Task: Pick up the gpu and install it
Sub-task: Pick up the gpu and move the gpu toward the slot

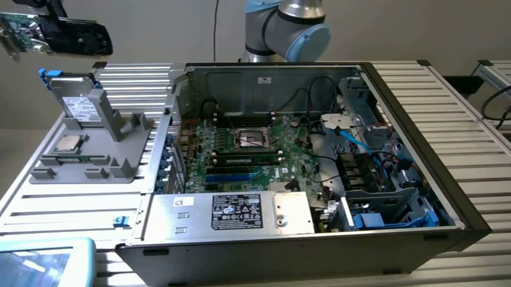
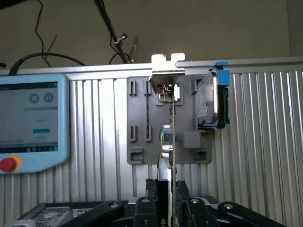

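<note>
While the gripper hangs in open air, its two fingers are clenched on the one gpu, which stands edge-on between them, silver bracket at the far end, with free room on every side. Beyond the fingertips, one gray holder lies on the ribbed table, carrying one blue-clipped hard drive. Beside the fingers rests one touchscreen pendant. One open computer case sits well apart.

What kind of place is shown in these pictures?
Probably a robotics lab or test bench for computer assembly: a robot arm stands behind an open computer case, a grey fixture holds spare parts on a ribbed metal table, and a teach pendant lies nearby.
</note>
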Robot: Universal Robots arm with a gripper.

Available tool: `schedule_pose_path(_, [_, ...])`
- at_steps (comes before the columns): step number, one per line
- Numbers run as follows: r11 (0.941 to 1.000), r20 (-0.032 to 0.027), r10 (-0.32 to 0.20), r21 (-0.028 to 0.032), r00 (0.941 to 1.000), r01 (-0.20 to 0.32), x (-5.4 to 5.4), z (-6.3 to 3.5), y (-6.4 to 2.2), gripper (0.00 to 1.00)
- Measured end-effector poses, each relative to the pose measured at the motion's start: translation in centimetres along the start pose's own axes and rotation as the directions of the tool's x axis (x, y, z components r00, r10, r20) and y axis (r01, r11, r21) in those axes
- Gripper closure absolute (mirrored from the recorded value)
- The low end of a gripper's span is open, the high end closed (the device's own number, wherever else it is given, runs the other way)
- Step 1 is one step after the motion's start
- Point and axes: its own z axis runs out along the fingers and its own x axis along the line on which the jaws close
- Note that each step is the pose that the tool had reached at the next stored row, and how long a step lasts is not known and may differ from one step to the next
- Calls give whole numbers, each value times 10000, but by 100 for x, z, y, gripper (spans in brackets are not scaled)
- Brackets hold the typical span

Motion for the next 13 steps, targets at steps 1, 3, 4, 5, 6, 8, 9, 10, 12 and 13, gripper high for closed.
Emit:
schedule_pose_path(1, [9999, -8, -108, 29, 9999, 108, -1, -1, 0, 73])
schedule_pose_path(3, [9996, -17, -282, 73, 9996, 282, -2, 0, -1, 73])
schedule_pose_path(4, [9993, -21, -361, 94, 9993, 361, -2, 0, -1, 73])
schedule_pose_path(5, [9990, -26, -428, 117, 9991, 428, -3, 0, 0, 73])
schedule_pose_path(6, [9988, -29, -467, 135, 9989, 468, -3, 0, -1, 73])
schedule_pose_path(8, [9982, -36, -567, 178, 9984, 567, -4, 0, 0, 73])
schedule_pose_path(9, [9979, -40, -612, 212, 9981, 613, -5, 0, 0, 73])
schedule_pose_path(10, [9976, -42, -648, 254, 9979, 649, -6, 0, 0, 73])
schedule_pose_path(12, [9969, -47, -712, 331, 9975, 713, -6, 0, 0, 73])
schedule_pose_path(13, [9967, -50, -731, 353, 9973, 733, -6, 0, -1, 73])
